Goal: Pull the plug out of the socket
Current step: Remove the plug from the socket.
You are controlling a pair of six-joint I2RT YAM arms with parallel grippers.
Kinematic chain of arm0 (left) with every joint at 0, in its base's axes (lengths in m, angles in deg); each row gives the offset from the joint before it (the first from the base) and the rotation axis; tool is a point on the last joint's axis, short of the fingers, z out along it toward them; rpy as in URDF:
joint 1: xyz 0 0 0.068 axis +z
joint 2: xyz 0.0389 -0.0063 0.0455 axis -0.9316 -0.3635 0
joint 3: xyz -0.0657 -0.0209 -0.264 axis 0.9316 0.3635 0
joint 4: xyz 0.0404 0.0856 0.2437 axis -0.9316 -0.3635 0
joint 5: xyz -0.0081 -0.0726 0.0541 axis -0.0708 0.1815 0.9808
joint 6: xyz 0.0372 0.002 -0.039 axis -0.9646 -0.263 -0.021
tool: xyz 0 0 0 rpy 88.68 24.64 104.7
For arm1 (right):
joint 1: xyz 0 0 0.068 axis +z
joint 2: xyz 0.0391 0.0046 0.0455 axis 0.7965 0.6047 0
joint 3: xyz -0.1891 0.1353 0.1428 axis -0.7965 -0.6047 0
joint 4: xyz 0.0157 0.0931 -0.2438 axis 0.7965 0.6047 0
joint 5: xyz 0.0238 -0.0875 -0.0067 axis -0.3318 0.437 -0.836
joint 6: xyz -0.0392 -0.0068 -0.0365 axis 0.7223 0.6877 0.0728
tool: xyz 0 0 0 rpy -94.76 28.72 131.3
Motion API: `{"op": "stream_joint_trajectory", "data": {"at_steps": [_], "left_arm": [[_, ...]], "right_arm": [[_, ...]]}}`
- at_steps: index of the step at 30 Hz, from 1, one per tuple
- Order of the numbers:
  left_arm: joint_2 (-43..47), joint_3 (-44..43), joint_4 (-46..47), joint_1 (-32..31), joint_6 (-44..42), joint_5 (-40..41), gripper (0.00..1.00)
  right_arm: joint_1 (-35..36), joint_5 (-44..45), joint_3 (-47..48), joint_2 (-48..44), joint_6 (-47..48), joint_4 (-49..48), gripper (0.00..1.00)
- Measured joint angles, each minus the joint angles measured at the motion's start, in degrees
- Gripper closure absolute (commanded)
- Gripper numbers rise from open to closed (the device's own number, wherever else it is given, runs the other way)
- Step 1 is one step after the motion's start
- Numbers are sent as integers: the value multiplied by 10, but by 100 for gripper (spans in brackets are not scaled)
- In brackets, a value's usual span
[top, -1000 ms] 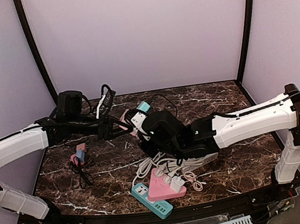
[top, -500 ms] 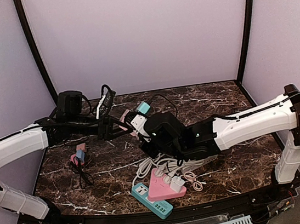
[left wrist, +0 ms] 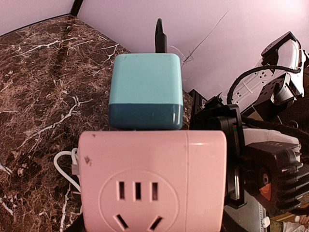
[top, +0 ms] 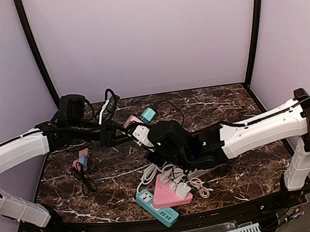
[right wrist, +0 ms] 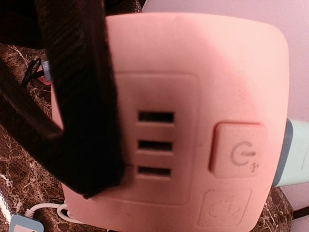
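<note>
The only readable sign is a power symbol, a broken circle with a short stroke, on the square button (right wrist: 240, 150) of the pink socket (right wrist: 193, 72), right of its three slots. Just below the button, a faint embossed mark (right wrist: 226, 208) is too soft to read.

Overhead view, wrist cameras near pink socket (left wrist: 152, 186)

Teal plug (left wrist: 146, 89) seated in pink cube socket (left wrist: 152, 179), raised midair.

Pink socket (left wrist: 152, 183) smooth matt plastic; teal plug (left wrist: 146, 89) same; table (left wrist: 38, 96) glossy marble.
</note>
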Motion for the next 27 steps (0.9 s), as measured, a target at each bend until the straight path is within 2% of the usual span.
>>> {"op": "stream_joint_trajectory", "data": {"at_steps": [20, 27], "left_arm": [[8, 0, -22, 3, -5, -7, 99], [8, 0, -15, 3, -4, -10, 99]], "right_arm": [[7, 7, -11, -1, 7, -16, 100], [10, 16, 4, -2, -28, 16, 100]]}}
